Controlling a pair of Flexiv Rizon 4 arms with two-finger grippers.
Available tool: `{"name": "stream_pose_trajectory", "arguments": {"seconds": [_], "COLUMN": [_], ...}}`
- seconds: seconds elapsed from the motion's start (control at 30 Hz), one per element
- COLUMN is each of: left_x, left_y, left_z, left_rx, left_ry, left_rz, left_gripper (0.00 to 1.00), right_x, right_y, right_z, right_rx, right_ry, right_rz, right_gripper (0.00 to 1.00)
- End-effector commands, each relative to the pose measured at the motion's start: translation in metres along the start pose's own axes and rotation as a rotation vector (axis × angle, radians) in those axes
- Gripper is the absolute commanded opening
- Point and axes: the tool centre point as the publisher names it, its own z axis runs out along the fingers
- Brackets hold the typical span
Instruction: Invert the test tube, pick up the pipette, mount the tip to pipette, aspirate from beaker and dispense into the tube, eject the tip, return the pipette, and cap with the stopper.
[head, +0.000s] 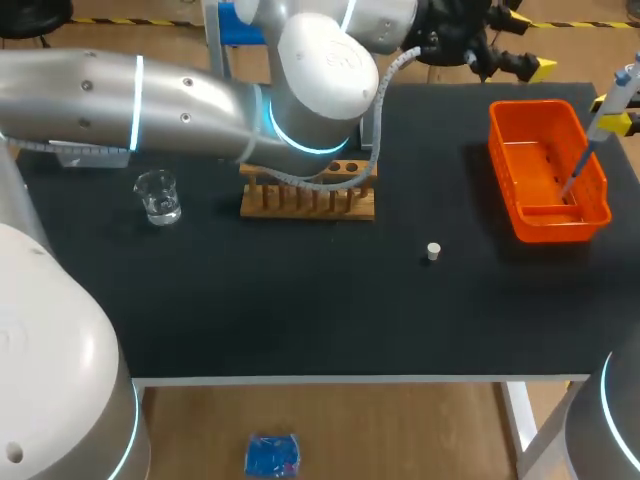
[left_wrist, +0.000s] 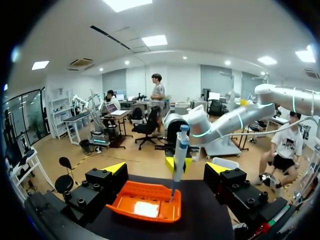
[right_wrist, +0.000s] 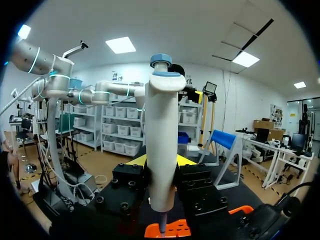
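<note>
Okay, all the action is at the far right corner of the counter (head: 300, 300). The right pincer (right_wrist: 160, 162) is pinching the pipette (right_wrist: 162, 130) by its barrel, both fingers on it, and holds it upright. Its thin nose dips inside the orange tray (head: 497, 140). The left arm reaches right across from its side, and the left pincer (left_wrist: 167, 168) is spread wide and empty. It faces the pipette with the tray just ahead of it.

I read this as tip work over the tray, though I can't tell whether a tip is on the nose. Either way, the barrel should stay plumb with the nose well inside the walls, low enough that nothing bounces out. The right grip sits mid-barrel, which leaves the blue head free. If the left pincer goes for that head, it should meet it squarely and not knock the barrel sideways.

Elsewhere, the beaker (head: 158, 196) stands near the left edge with clear liquid in it. The wooden rack (head: 308, 203) is mid-counter towards the far edge, partly under the left arm, and I can't pick out the tube there. The stopper (head: 433, 251) sits alone between rack and tray, so capping isn't done yet.
</note>
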Motion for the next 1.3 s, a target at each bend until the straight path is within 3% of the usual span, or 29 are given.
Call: {"name": "stream_pose_trajectory", "arguments": {"seconds": [0.03, 0.23, 0.33, 0.37, 0.4, 0.87, 1.3], "left_x": [0.002, 0.007, 0.007, 0.007, 0.007, 0.014, 0.019], "left_y": [0.005, 0.009, 0.006, 0.004, 0.002, -0.030, -0.035], "left_z": [0.017, 0.034, 0.038, 0.038, 0.038, 0.056, 0.073], "left_rx": [-0.011, 0.001, 0.001, 0.002, 0.001, -0.020, 0.027], "left_ry": [-0.002, 0.004, -0.011, -0.018, -0.019, -0.010, 0.013], "left_rz": [-0.005, -0.013, -0.016, -0.019, -0.020, -0.030, -0.081], "left_gripper": [1.00, 1.00, 0.47, 0.11, 0.00, 0.00, 0.00], "right_x": [0.000, 0.000, 0.000, 0.000, 0.000, 0.000, 0.000], "right_y": [0.001, 0.001, 0.001, 0.001, 0.001, 0.001, 0.001], "right_z": [0.000, 0.000, 0.000, 0.000, 0.000, 0.000, 0.000], "right_rx": [0.004, 0.004, 0.004, 0.004, 0.004, 0.004, 0.004], "right_ry": [-0.001, -0.001, -0.001, -0.001, -0.001, -0.001, -0.001], "right_rz": [0.000, 0.000, 0.000, 0.000, 0.000, 0.000, 0.000], "right_gripper": [0.00, 0.00, 0.00, 0.00, 0.00, 0.00, 0.00]}}
